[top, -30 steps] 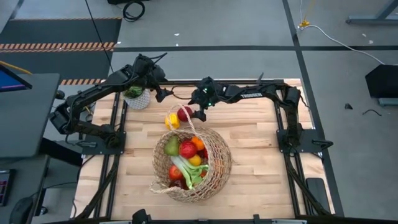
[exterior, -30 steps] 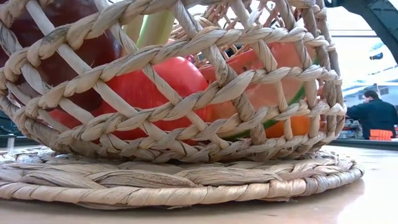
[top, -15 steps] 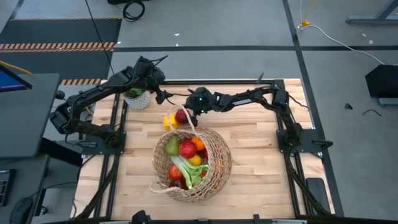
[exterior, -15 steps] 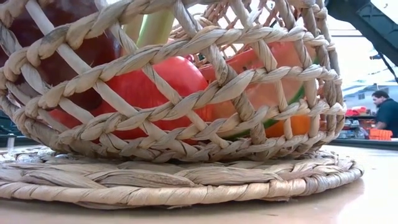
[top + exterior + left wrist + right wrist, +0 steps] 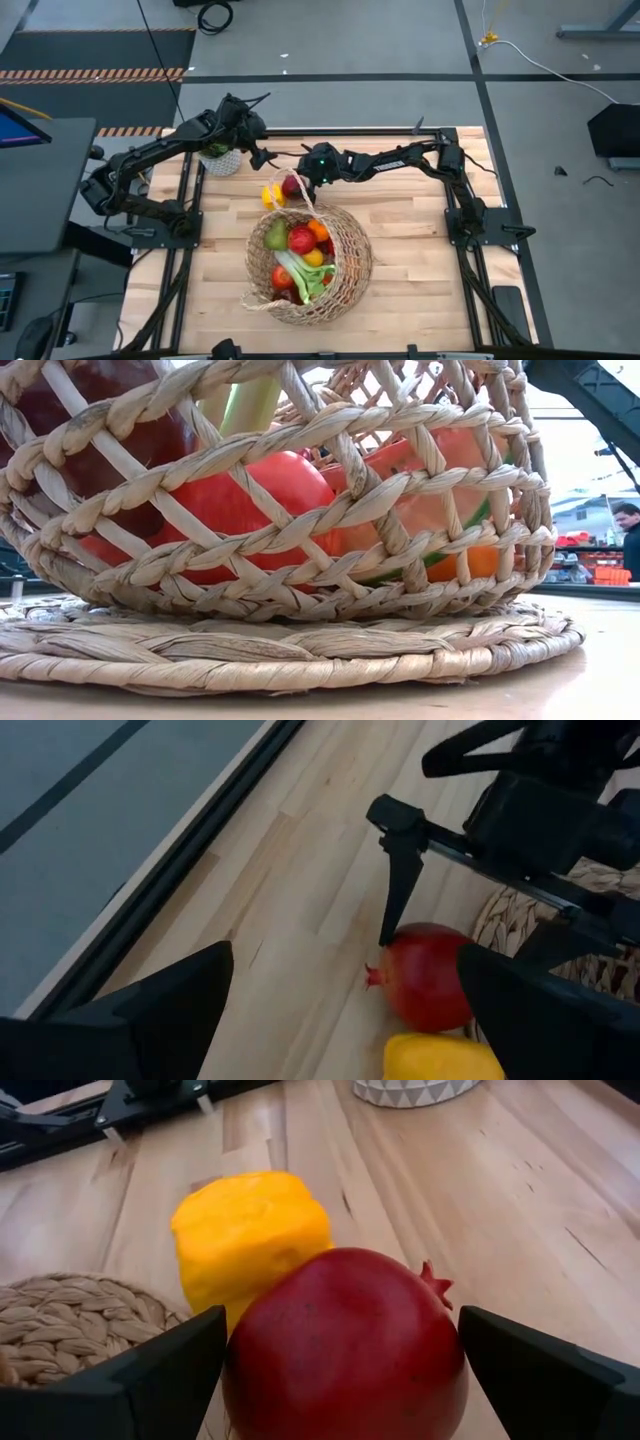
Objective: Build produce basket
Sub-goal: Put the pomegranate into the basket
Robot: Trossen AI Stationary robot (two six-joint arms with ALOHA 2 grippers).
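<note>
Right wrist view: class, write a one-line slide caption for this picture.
Open right gripper straddles a red pomegranate touching a yellow pepper on the wooden table, beside the wicker basket.

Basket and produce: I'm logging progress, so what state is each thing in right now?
basket: upright, partly filled with produce
pomegranate: on the table outside the basket, between open fingers
yellow pepper: on the table, touching the pomegranate
right gripper: open around the pomegranate
left gripper: open, empty
</note>
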